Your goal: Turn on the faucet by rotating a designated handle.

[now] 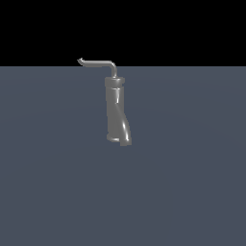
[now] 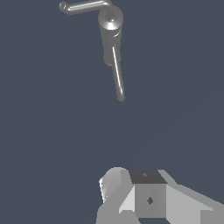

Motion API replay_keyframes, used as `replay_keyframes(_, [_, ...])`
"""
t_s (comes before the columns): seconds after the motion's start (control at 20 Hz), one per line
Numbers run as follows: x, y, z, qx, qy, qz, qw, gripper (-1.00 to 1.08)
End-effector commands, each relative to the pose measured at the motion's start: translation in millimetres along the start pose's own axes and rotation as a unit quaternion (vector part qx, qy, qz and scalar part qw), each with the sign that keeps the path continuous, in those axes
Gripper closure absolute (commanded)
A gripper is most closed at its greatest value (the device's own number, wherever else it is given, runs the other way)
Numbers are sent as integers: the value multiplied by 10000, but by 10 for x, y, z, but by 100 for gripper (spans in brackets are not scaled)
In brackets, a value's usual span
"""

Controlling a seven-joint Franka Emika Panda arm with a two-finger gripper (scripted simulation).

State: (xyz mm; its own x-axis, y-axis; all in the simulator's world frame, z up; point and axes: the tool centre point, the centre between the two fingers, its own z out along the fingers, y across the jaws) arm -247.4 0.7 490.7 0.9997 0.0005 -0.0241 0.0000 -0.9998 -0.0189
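The faucet [image 1: 116,111] is a glossy grey twisted column standing upright on the flat grey floor, with a collar just under its top. From that top the handle [image 1: 99,63], a thin L-bent rod with a small hooked tip, reaches toward the exterior view's left. The wrist view looks down on the faucet [image 2: 110,19] from above, and the handle [image 2: 83,6] runs off from its cap. My gripper [image 2: 131,192] shows only as white and grey finger parts at that picture's edge, well apart from the faucet and touching nothing. The exterior view does not show the gripper.
The faucet stands on a plain grey-blue floor [image 1: 192,182], with a black background above the horizon. No other object shows in either view.
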Motion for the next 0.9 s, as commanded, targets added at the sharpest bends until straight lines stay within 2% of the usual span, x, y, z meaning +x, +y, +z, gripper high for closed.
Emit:
replay_keyframes(0.0, [54,-9,1,5,0,105,9999,108])
replay_keyframes(0.45, [393,-73,23,36,5,760,9971,108])
replay_keyframes(0.85, [851,-177,104,65,7,1636,9865,108])
